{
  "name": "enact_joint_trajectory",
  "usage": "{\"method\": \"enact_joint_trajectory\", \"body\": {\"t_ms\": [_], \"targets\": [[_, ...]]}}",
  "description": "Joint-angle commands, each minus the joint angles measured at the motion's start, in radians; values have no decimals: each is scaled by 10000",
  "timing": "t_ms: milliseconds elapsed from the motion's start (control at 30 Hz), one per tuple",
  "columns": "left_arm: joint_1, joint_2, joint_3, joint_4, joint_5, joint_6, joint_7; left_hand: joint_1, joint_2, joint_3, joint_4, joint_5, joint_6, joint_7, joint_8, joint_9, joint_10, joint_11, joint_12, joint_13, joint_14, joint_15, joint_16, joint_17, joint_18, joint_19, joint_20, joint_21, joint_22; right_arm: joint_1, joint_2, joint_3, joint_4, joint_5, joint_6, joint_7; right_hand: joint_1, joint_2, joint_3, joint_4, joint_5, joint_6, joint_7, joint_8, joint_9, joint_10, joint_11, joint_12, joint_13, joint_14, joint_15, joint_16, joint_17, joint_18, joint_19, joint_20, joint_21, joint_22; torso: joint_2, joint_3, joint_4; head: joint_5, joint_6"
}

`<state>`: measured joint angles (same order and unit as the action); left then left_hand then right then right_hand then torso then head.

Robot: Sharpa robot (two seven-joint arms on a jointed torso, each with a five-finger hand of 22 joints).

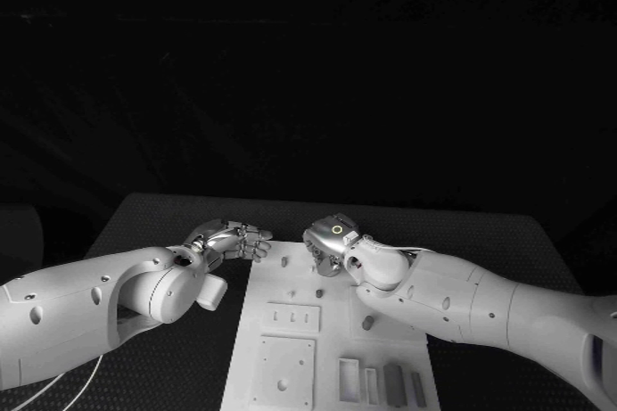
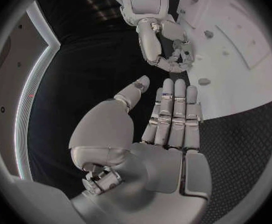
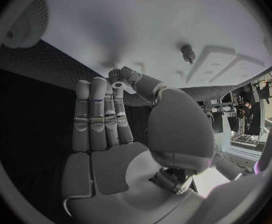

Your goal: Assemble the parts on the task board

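Both arms reach in over the table [image 1: 154, 217] and meet at the far end of the task board [image 1: 328, 340].

Left hand [image 1: 232, 242]: hovers just off the board's far-left corner, over the black table. In the left wrist view the hand [image 2: 167, 129] has its fingers straight and side by side, thumb splayed apart, palm bare. Released, holding nothing.

Right hand [image 1: 331, 242]: sits over the board's far edge, fingertips down toward the plate. In the right wrist view the hand [image 3: 111, 134] shows fingers mostly extended and together, with the thumb curving across toward the fingertips. A small grey part [image 3: 116, 76] sits right at the thumb tip and fingertip, against the white board [image 3: 173, 30]. Looks like a pinch, but cannot tell for sure whether it is gripped or only touched.

The two hands are near each other, not touching.

Other parts: a small dark peg [image 3: 187, 51] stands on the board beyond the right hand's fingers. Several grey upright pieces [image 1: 393, 384] stand in the slots at the board's near-right end, well apart from both hands.
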<state>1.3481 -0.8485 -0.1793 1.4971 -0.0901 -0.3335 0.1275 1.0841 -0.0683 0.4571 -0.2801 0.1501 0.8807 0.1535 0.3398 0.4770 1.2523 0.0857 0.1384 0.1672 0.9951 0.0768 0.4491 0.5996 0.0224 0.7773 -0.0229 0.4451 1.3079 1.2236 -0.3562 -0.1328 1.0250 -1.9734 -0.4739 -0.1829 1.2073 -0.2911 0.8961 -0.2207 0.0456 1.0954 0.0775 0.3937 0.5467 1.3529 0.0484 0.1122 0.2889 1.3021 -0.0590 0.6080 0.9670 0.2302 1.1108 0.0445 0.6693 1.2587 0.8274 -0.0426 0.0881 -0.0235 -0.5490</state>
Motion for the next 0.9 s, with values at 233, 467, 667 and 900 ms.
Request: {"method": "enact_joint_trajectory", "body": {"t_ms": [233,467,667,900], "targets": [[16,23,6,20,-29,109,43,-79,-33,37,-18,-57,23,50,-43,15,65,23,-61,16,34,9,-55,17,186,-92,4,39,189,-22,-16,-42,-145,563,256,247,158,-13,177,-118,27,-903,408,-610,-128,-714,235,-500,29,-81,212,-101,50,316,-118,-17,-66,8,-1,2,-9,26,-3],[16,18,6,20,-28,89,35,-144,-14,31,34,-59,19,55,-53,20,69,29,-83,22,34,16,-70,30,182,-93,10,46,187,-8,-53,-48,-138,665,162,238,123,-56,68,-326,27,-1672,714,-1045,-318,-1613,482,-496,-266,-160,435,-122,139,316,-207,39,-106,51,4,4,-16,21,-39],[17,8,5,-11,22,80,30,-235,5,26,101,-66,17,62,-65,26,74,35,-109,29,37,20,-87,47,183,-99,14,51,183,4,-142,-48,-25,918,-8,177,-80,-76,-72,-490,25,-2179,850,-1289,-442,-2380,688,-516,-595,-234,624,-149,188,316,-284,91,-157,69,4,-2,-3,22,-50],[17,-1,5,-7,22,90,11,-349,14,15,184,-121,17,65,-78,35,75,38,-144,37,36,25,-112,67,188,-113,17,54,180,25,-243,-47,48,1014,-367,90,-434,-93,-267,-572,30,-2327,917,-1319,-462,-2619,756,-483,-788,-284,691,-155,230,316,-343,126,-192,89,4,6,-11,28,-28]]}}
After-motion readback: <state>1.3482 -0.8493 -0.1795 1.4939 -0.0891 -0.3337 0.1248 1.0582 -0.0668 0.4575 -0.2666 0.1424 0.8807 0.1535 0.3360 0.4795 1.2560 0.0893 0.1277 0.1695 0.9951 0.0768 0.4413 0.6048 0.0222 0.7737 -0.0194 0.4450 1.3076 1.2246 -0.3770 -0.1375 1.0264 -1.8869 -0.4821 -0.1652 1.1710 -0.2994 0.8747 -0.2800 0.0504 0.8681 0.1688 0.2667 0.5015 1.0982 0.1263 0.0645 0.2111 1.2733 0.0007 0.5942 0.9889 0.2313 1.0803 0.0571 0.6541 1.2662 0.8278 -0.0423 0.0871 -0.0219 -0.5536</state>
